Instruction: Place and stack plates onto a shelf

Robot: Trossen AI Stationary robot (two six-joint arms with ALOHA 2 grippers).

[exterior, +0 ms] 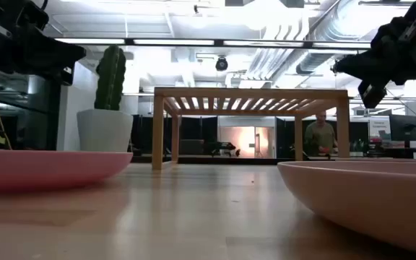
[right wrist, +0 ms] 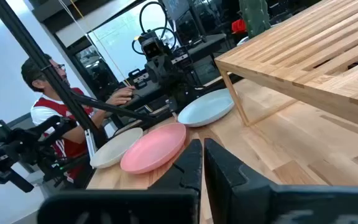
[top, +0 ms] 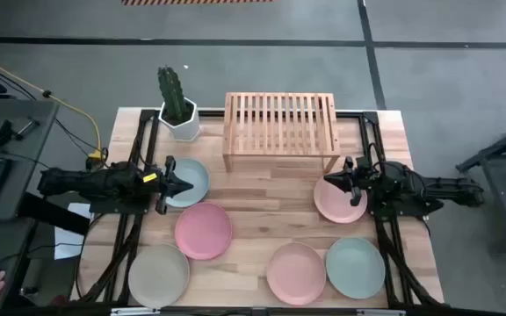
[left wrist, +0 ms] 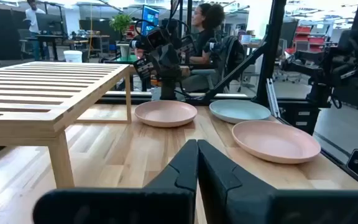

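The left claw (top: 179, 184) hangs with its two dark fingers pressed together and nothing between them, over the middle of the round pale blue matte plate (top: 189, 182) on the left side of the light butcher-block desk (top: 262, 215). The right claw (top: 334, 182) is likewise closed and empty, poised at the inner rim of a round pink matte plate (top: 340, 200) on the right side of the desk, just in front of the shelf's right leg. Between the two arms and toward the back stands the low slatted light-wood shelf (top: 281, 128), its top bare. Beside its left end sits a white hexagonal pot holding a green cactus (top: 177, 104). Nearer the front edge, a second pink plate (top: 203, 230) lies just in front of the pale blue one, with a beige plate (top: 158, 275) at the front left. A third pink plate (top: 295, 272) and a pale green plate (top: 355, 267) lie side by side at the front right, their rims nearly touching.
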